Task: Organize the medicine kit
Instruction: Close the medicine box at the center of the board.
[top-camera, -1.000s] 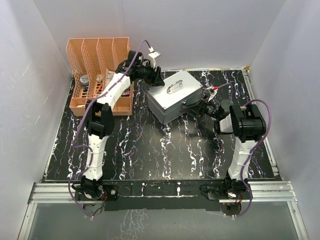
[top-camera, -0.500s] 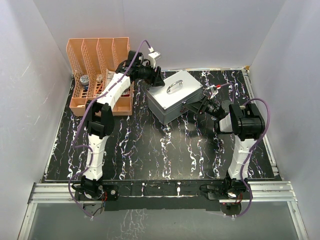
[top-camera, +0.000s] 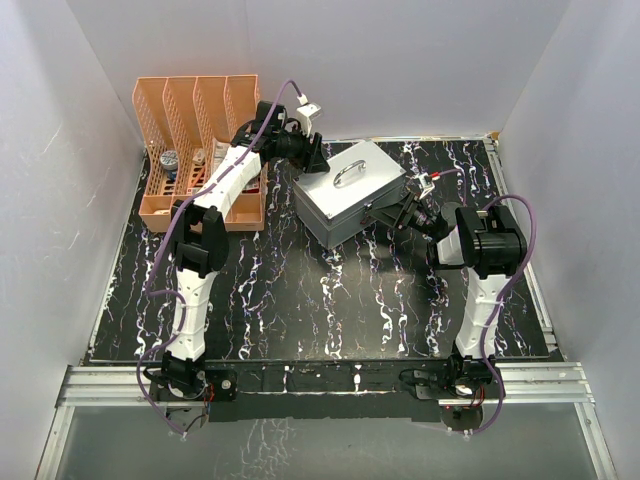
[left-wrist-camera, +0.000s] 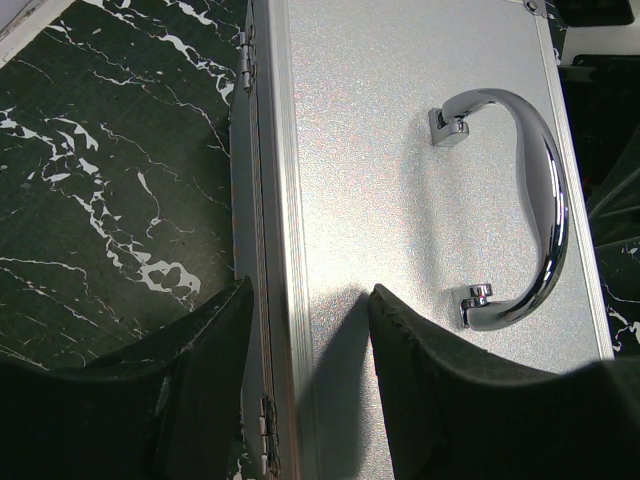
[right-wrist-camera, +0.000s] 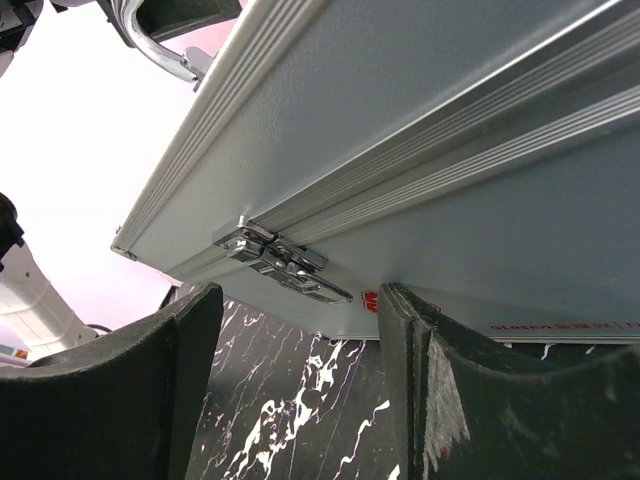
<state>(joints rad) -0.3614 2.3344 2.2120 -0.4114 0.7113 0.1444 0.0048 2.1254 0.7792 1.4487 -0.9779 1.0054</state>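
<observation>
Medicine kit (top-camera: 345, 205) unmoved; left tool (left-wrist-camera: 310, 300) half-open astride its hinge edge (left-wrist-camera: 262, 200), right tool (right-wrist-camera: 300, 295), empty, narrowed slightly.

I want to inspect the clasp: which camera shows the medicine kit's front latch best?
The right wrist view: the front latch sits mid-frame, close and sharp. The left wrist view shows only the medicine kit's lid, handle and hinged edge; the top external view has the latch too small to see well.

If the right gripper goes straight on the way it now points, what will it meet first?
Probably the latch on the front of the medicine kit: it lies straight ahead of the right gripper, though how near is unclear.
</observation>
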